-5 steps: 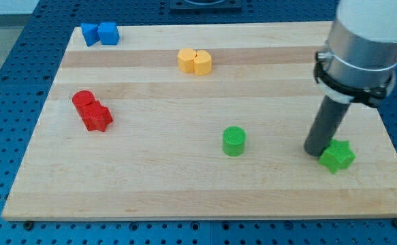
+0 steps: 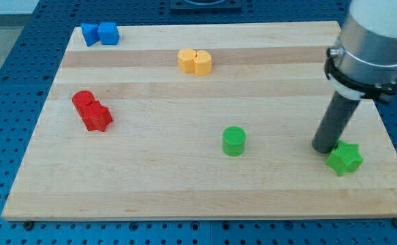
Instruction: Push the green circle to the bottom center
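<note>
The green circle is a short cylinder standing on the wooden board, a little right of centre in the lower half. My tip rests on the board well to the right of the circle, apart from it. The tip touches the upper left side of a green star near the board's right edge.
Two red blocks sit together at the view's left. Two yellow blocks sit at the top centre. Two blue blocks sit at the top left corner. The arm's grey body hangs over the right side.
My tip has moved a little to the right and pushed the green star right and slightly down. The green circle has not moved.
</note>
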